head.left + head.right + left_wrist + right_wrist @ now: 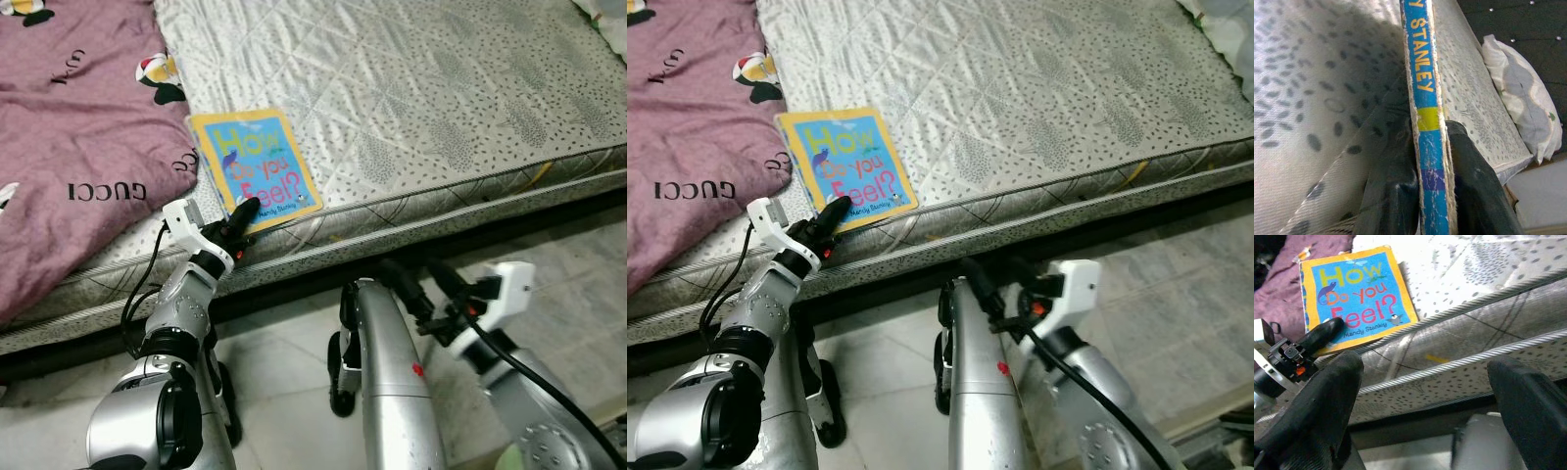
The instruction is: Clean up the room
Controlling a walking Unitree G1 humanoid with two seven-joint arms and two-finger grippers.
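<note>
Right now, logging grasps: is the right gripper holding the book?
No; the right gripper hangs open in front of the mattress edge, while the left gripper clamps the book.

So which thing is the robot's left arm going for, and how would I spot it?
Look at the speckled white mattress, then along its near edge beside the purple blanket. There lies a thin book, yellow-bordered with a blue cover reading "How Do You Feel?". The left tool pinches its near edge; nothing else there is flat and brightly printed.

Book [1356, 293] on mattress [1488, 298] (left gripper [1322, 335] touching it).
</note>
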